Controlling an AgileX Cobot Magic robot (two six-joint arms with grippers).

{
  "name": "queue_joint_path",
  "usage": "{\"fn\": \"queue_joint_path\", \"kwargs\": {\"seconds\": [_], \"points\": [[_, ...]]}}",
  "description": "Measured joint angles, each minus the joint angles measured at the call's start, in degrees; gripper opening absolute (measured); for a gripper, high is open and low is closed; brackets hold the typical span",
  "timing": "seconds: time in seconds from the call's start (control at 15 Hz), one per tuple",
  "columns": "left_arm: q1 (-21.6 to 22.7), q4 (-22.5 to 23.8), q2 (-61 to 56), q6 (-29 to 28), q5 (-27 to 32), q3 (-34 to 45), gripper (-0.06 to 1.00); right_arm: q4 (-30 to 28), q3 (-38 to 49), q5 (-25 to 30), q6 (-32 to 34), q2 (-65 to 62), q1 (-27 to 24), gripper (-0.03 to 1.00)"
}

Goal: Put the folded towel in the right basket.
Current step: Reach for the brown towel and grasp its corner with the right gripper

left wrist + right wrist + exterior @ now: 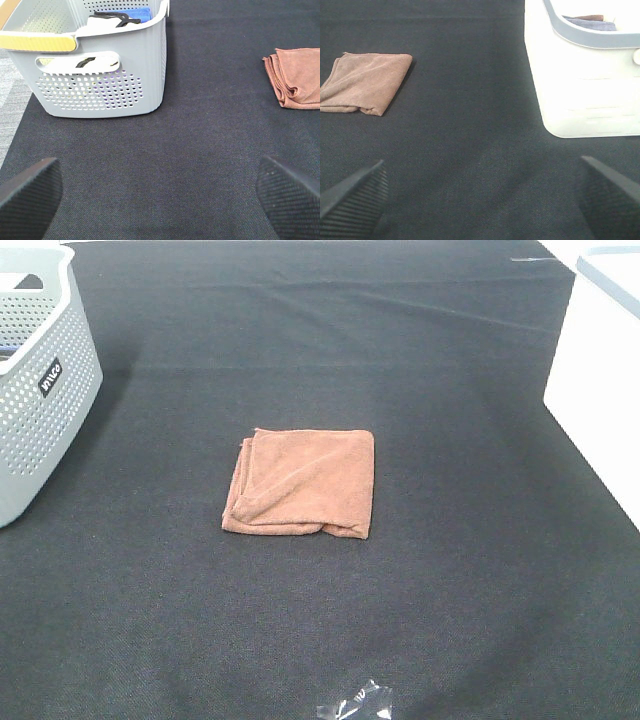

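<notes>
A folded brown towel (303, 484) lies flat in the middle of the black cloth. It also shows in the left wrist view (296, 76) and the right wrist view (362, 83). The right basket (596, 380) is white with a grey rim, at the right edge; in the right wrist view (585, 90) it holds folded cloths. My left gripper (160, 192) is open and empty, well short of the towel. My right gripper (482, 197) is open and empty, between towel and right basket. Neither gripper shows in the exterior view.
A grey perforated basket (40, 380) stands at the left edge; the left wrist view (100, 75) shows blue and white items inside it. A crumpled bit of clear plastic (357, 704) lies at the front edge. The black cloth (320, 620) covers the table.
</notes>
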Motion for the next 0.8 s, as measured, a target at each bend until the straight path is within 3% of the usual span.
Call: {"fn": "queue_joint_path", "kwargs": {"seconds": [0.67,0.8], "points": [[0.00,0.00,0.00,0.00,0.00,0.00,0.98,0.00,0.00,0.00,0.06,0.40,0.00,0.97],[0.00,0.00,0.00,0.00,0.00,0.00,0.98,0.69,-1.89,0.97,0.69,7.05,0.00,0.97]]}}
